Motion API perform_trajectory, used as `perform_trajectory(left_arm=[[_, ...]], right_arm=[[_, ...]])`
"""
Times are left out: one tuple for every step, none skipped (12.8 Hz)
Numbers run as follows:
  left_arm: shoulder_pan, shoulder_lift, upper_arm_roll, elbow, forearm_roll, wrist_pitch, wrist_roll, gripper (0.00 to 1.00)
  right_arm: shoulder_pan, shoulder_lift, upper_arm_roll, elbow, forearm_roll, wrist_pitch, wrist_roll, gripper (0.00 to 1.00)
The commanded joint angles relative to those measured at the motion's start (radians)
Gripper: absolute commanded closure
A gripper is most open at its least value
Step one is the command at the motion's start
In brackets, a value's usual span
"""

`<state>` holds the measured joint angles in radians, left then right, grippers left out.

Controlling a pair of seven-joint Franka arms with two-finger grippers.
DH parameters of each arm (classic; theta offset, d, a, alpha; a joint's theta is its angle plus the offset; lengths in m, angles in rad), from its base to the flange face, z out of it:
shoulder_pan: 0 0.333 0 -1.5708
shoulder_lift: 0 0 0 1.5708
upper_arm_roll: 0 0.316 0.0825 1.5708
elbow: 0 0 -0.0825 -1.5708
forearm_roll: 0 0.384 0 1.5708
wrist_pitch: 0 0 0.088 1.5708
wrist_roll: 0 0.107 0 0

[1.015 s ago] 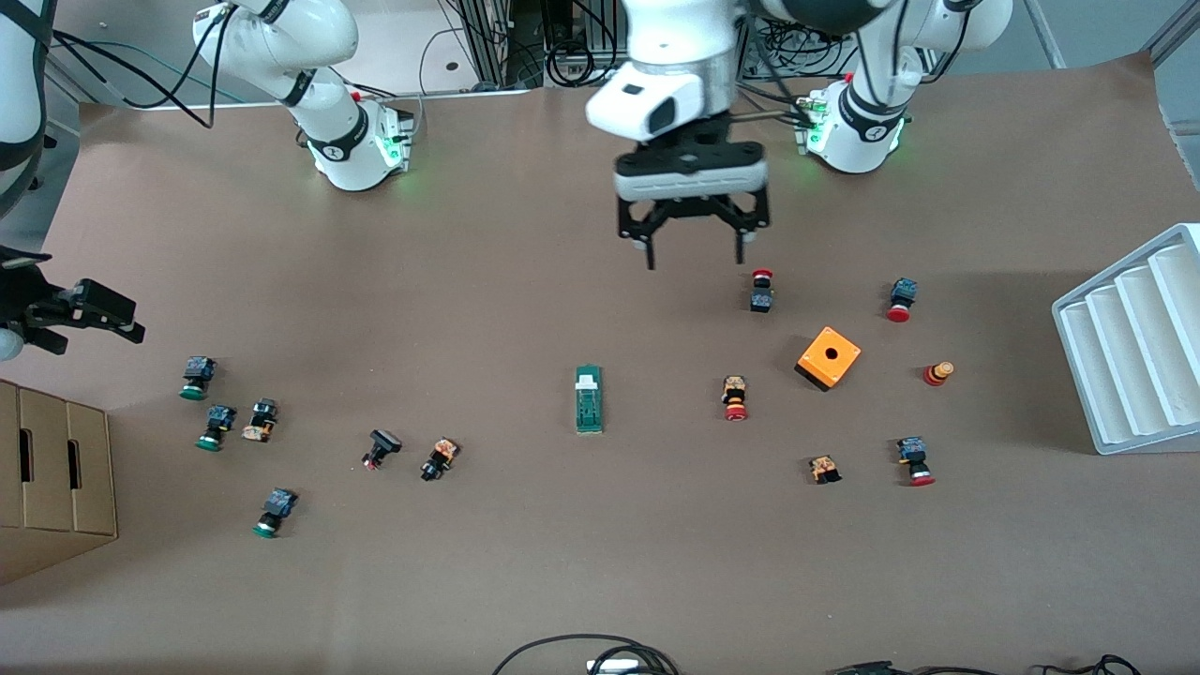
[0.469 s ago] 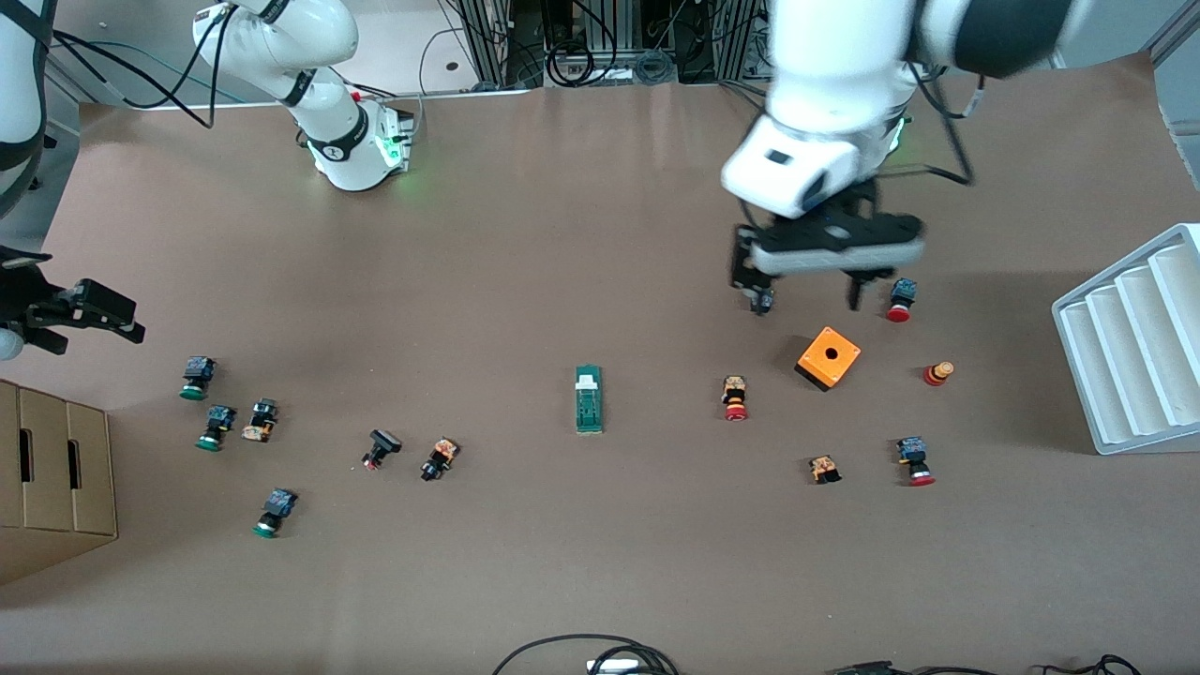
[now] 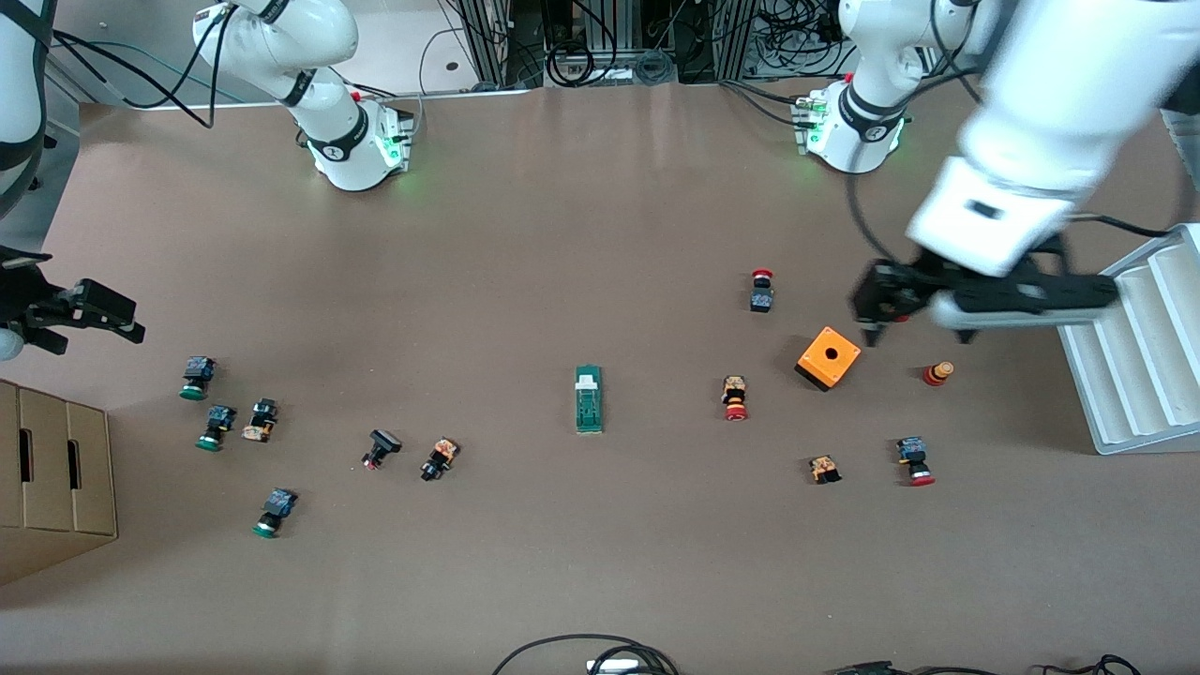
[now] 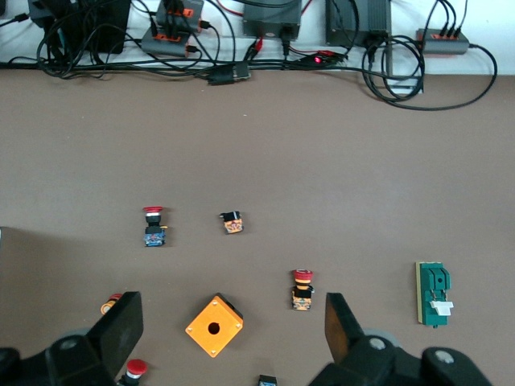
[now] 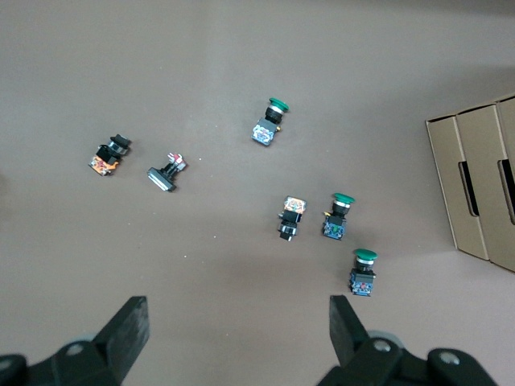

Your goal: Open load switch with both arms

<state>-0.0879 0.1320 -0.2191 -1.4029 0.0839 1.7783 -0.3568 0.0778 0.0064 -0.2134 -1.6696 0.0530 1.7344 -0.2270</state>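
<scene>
Looking at progress: honestly we're barely off the starting line, nothing on the switch looks touched yet.

Load switch: the load switch [image 3: 589, 399] lies flat on the table [image 3: 562, 234], mid-table, on its own, white end piece pointing toward the robots' bases. We'd say it's not opened, though the pictures don't show much detail.

Left pincer: the left gripper [image 3: 923, 314] is up in the air, released and spread wide, holding nothing. It hangs over the patch beside the orange box [image 3: 829, 358], toward the left arm's end of the table, so the switch sits well apart from it, off toward the right arm's end. In the left wrist view the switch [image 4: 434, 293] shows just outside one finger, with the box [image 4: 214, 325] between the two.

Right pincer: the right gripper [image 3: 89, 309] is also released and empty, waiting over the table edge at the right arm's end. Below it are the green-capped buttons [image 5: 336, 217] and a cardboard box [image 3: 52, 473]. The switch is well apart from this one too.

Done so far: nothing, as far as we can tell.

Left to do: pretty much all of it. Both pincers need to get to the switch, one likely steadying the body while the other works it open.
</scene>
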Motion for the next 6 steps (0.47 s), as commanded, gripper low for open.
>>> perform_trajectory(left_arm=[[0.071, -0.025, 0.003, -0.005, -0.039, -0.031, 0.03, 0.0], [0.076, -0.026, 0.03, -0.008, -0.044, -0.057, 0.041, 0.0], [0.077, -0.026, 0.056, -0.008, -0.047, -0.074, 0.054, 0.0], [0.077, -0.025, 0.091, -0.007, -0.071, -0.082, 0.065, 0.0], [0.077, -0.022, 0.14, -0.005, -0.116, -0.106, 0.071, 0.0], [0.077, -0.015, 0.185, -0.001, -0.151, -0.143, 0.117, 0.0]], right_arm=[[0.007, 0.006, -0.003, 0.016, -0.022, 0.004, 0.0, 0.0], [0.007, 0.006, -0.003, 0.016, -0.022, 0.004, 0.0, 0.0], [0.007, 0.006, -0.001, 0.016, -0.022, 0.004, 0.0, 0.0], [0.007, 0.006, -0.003, 0.016, -0.022, 0.004, 0.0, 0.0], [0.007, 0.006, -0.003, 0.016, -0.022, 0.004, 0.0, 0.0], [0.01, 0.006, -0.003, 0.016, -0.022, 0.004, 0.0, 0.0]])
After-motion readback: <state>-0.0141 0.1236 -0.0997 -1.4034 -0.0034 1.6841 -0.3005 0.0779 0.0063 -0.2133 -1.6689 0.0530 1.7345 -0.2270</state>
